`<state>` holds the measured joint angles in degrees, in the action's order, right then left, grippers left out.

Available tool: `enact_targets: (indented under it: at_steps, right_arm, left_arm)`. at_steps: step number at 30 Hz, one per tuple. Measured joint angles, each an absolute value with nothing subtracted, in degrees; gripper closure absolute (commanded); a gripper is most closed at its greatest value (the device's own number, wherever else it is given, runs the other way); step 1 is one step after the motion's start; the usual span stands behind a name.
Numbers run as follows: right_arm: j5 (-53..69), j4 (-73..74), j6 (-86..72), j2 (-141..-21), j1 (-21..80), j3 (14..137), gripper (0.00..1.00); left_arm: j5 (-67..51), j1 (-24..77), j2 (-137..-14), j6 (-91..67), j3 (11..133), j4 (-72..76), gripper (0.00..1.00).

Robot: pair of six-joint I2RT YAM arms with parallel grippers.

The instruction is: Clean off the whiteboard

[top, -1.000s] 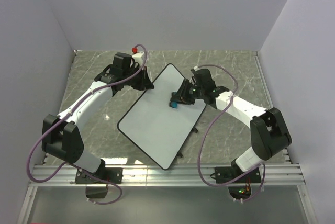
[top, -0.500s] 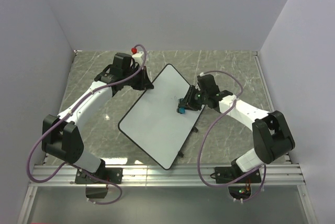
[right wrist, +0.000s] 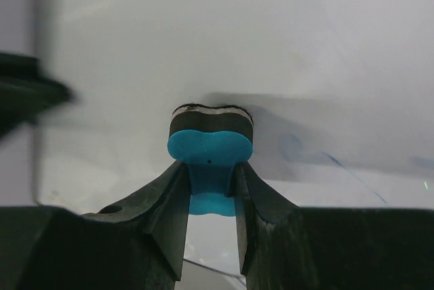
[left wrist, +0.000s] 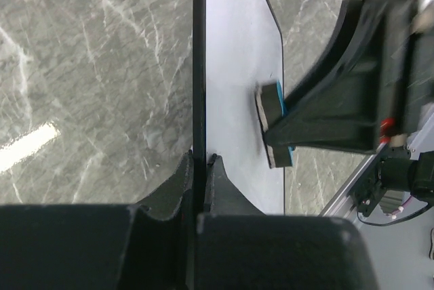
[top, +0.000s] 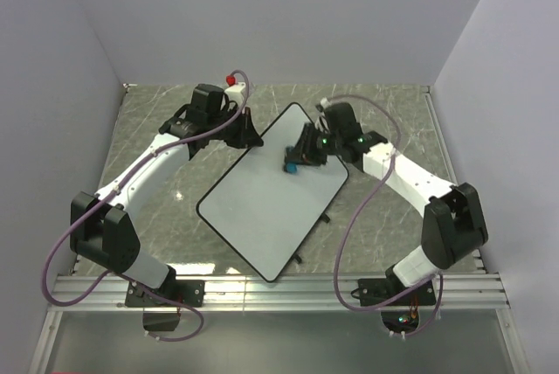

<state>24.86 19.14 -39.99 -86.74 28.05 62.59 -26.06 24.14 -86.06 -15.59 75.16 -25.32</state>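
Top external view: whiteboard (top: 271,204) held up slantwise above the marble table (top: 175,230), between the two arms
left gripper (top: 250,140): clenched on the whiteboard's far-left rim
right gripper (top: 295,164): grasping a blue eraser (top: 289,169), its pad against the whiteboard

In the left wrist view the whiteboard (left wrist: 234,66) runs off the top edge, and its near rim vanishes between the fingers of the left pincer (left wrist: 199,166). The right pincer (left wrist: 278,134) is blurred there and cut by the right edge, and one finger hides the middle of the eraser (left wrist: 270,100). In the right wrist view that pincer's fingers hide the eraser's lower part. Faint blue marks (right wrist: 339,164) at the right are too smeared to read, and a dark shape (right wrist: 27,93) at the left edge is blurred beyond telling. From above, the marks are too small to make out.
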Motion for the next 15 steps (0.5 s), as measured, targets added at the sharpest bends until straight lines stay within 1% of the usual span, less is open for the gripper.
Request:
enact_targets:
  at_steps: [4,7,11,15]
  right_arm:
    - [25.8,18.9,-39.8,-91.7,28.4,74.8,1.0]
    - [25.5,19.0,-39.3,-95.1,28.4,80.1,1.0]
    - [24.7,19.9,-38.8,-97.0,28.4,79.4,1.0]
    - [23.4,19.3,-38.4,-94.4,28.0,71.9,1.0]
  left_arm:
    - [-26.0,24.7,-86.1,-15.2,75.6,-25.3,1.0]
    - [-25.8,24.8,-86.1,-15.1,75.7,-25.3,1.0]
    - [-24.4,24.8,-86.2,-14.8,75.7,-26.2,1.0]
    - [-22.9,24.8,-86.2,-14.9,75.7,-27.3,1.0]
